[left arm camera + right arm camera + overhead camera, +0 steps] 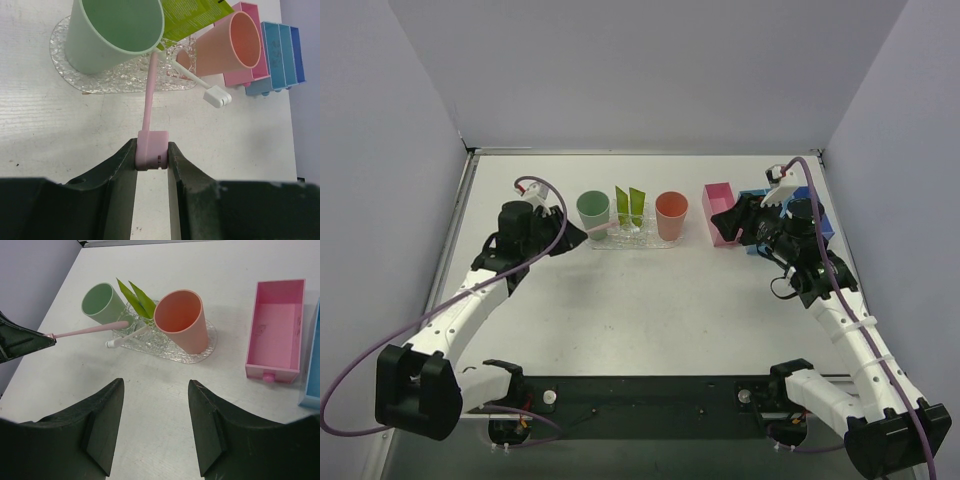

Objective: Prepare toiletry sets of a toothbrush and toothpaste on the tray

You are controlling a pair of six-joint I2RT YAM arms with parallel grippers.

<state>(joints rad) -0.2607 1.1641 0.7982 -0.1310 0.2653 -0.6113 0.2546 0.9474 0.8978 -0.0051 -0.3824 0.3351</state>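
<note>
Left wrist view showed the pink toothbrush clamped by its thick end in the left gripper, its tip reaching the tray beside the green cup, near the table's far edge. The right gripper stood half open, empty.

We see the pink toothbrush's far tip in front of the green cup. In the left wrist view, that cup and the lime-green tubes run off at 12 o'clock. In the right wrist view, the blue bin is cut off at 3 o'clock.
</note>
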